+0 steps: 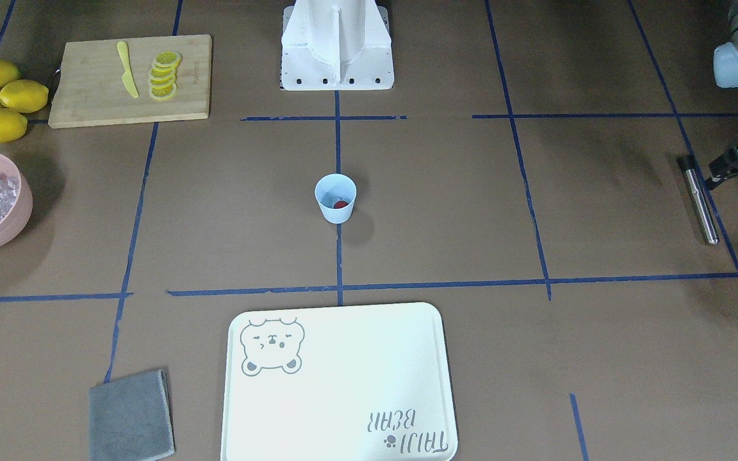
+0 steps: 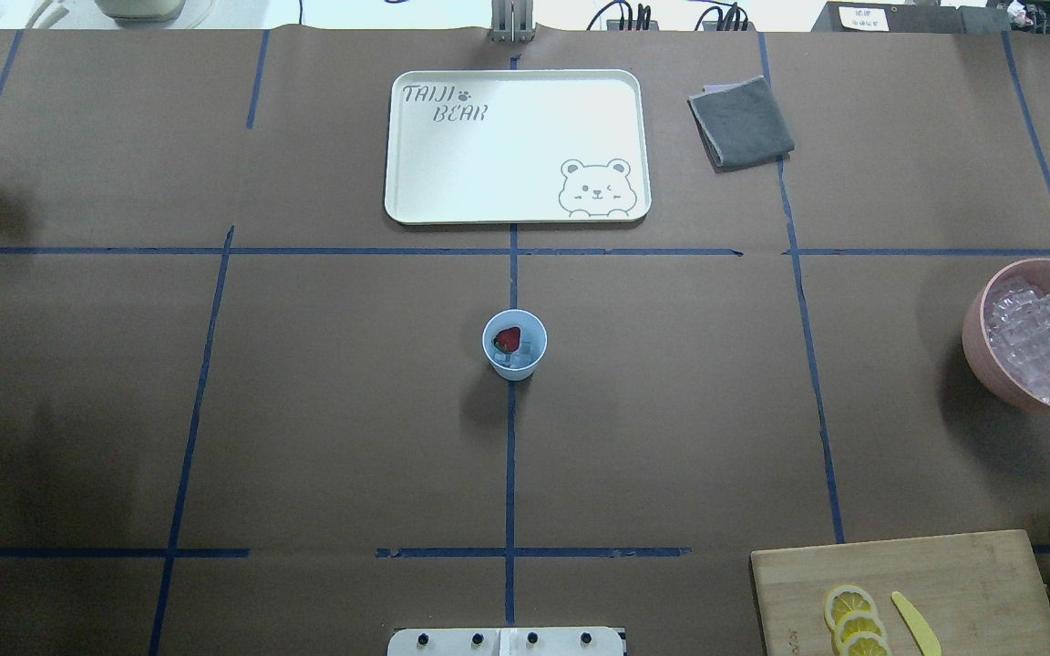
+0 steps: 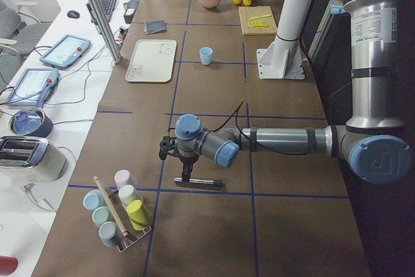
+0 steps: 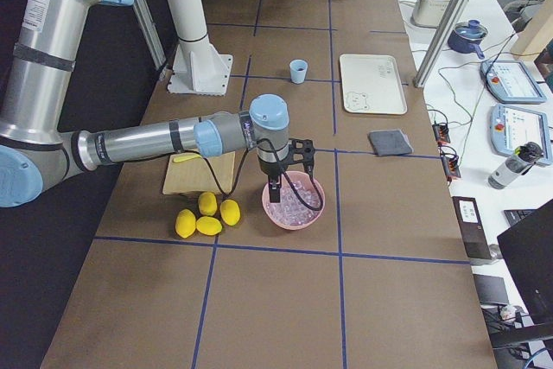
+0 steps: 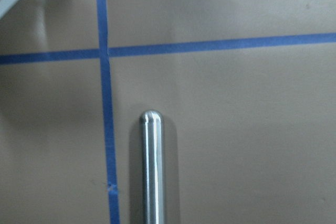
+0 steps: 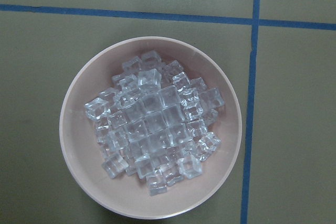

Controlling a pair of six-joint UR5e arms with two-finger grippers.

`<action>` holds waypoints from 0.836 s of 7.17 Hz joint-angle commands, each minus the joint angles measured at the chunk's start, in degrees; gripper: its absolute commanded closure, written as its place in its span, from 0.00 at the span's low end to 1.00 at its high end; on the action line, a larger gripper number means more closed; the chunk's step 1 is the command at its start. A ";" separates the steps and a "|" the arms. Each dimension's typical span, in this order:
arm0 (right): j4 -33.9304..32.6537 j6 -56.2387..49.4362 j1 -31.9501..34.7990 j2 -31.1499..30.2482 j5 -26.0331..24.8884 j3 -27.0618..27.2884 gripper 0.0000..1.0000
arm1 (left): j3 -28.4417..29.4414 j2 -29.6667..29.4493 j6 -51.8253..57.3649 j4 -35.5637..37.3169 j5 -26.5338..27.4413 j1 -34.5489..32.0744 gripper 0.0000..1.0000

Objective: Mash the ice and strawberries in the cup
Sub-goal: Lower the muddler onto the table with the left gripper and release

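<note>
your cup (image 2: 514, 344) stands mid-table on a tape line, with the strawberry (image 2: 508, 339) and ice (image 2: 525, 353) inside, well apart from both grippers. the left gripper (image 3: 186, 174) hangs just over the rod (image 1: 699, 200) at the far left, arm stretched low and level. the right gripper (image 4: 273, 192) points down over the bowl (image 6: 71, 129) of cubes, far right. both are open.

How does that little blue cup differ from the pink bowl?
The cup is small, light blue and holds one strawberry with a few ice cubes; the bowl is wider, pink and heaped with ice only. The cup stands mid-table, the bowl near an edge. Both stand upright.
</note>
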 commanded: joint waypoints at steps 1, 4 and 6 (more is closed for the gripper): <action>-6.56 -10.72 4.98 0.48 -0.14 -1.33 0.00 | -0.44 0.32 6.98 3.78 -4.18 -4.75 0.00; -12.41 -19.13 8.25 0.49 -0.85 -2.99 0.00 | -11.47 0.41 18.74 27.62 -3.77 -10.81 0.00; -12.41 -19.14 8.25 0.22 -0.94 -3.44 0.00 | -15.19 1.45 24.85 35.00 -0.20 -12.94 0.00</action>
